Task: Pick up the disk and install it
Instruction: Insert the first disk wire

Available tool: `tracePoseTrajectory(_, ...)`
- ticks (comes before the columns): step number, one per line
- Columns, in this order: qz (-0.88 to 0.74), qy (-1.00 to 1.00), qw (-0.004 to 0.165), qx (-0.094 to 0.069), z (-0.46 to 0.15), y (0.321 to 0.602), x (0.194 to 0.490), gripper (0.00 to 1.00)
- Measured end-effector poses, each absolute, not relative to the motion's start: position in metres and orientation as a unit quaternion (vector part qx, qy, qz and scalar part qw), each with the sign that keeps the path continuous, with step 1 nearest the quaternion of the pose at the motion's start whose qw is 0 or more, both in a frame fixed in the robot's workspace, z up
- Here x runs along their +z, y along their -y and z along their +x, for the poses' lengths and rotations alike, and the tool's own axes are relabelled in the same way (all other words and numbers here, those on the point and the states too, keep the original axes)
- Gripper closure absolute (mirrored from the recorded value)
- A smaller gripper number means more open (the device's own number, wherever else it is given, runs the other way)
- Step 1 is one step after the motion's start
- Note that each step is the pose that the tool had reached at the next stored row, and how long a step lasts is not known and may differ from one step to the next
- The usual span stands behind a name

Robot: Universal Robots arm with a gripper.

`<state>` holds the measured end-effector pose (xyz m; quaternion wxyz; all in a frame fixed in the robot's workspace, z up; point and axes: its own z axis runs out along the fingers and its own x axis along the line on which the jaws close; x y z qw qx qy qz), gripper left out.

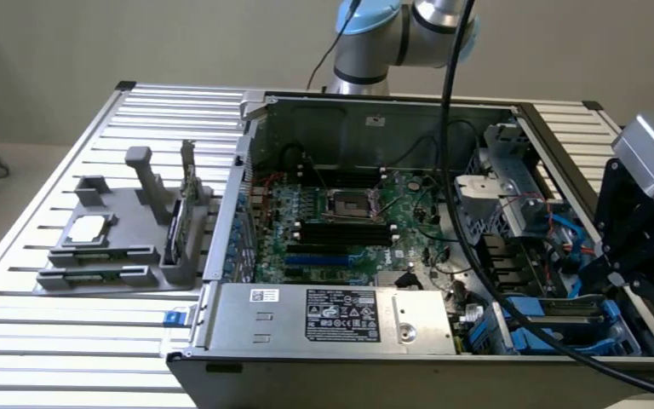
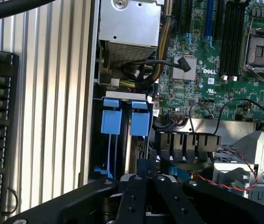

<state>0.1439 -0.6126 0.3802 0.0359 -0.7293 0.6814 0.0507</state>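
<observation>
The disk (image 1: 554,309), a flat slab edged by bright blue rails, lies in the drive bay at the near corner of the open computer case, on the exterior view's right. In the wrist view its blue rail ends (image 2: 140,124) stand edge-on in the bay slots beside the case wall. My gripper (image 1: 628,277) hangs just above and beside that bay. Its black fingers (image 2: 141,184) are pressed together over the near end of the slots, so the gripper (image 2: 149,173) is shut. I see nothing between the fingers. Whether they touch the disk is hidden.
A grey labelled power-supply box (image 1: 339,315) fills the case's front. The green motherboard (image 1: 339,221) lies behind it. A thick black cable (image 1: 475,256) hangs across the case. A grey parts fixture (image 1: 111,243) sits on the slatted table (image 1: 77,341) at the exterior view's left.
</observation>
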Motion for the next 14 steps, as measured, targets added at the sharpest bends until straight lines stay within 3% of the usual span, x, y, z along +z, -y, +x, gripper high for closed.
tracePoseTrajectory(14, -0.701, -0.710, 0.038, 0.049, 0.1429, 0.6126, 0.3801, 0.89)
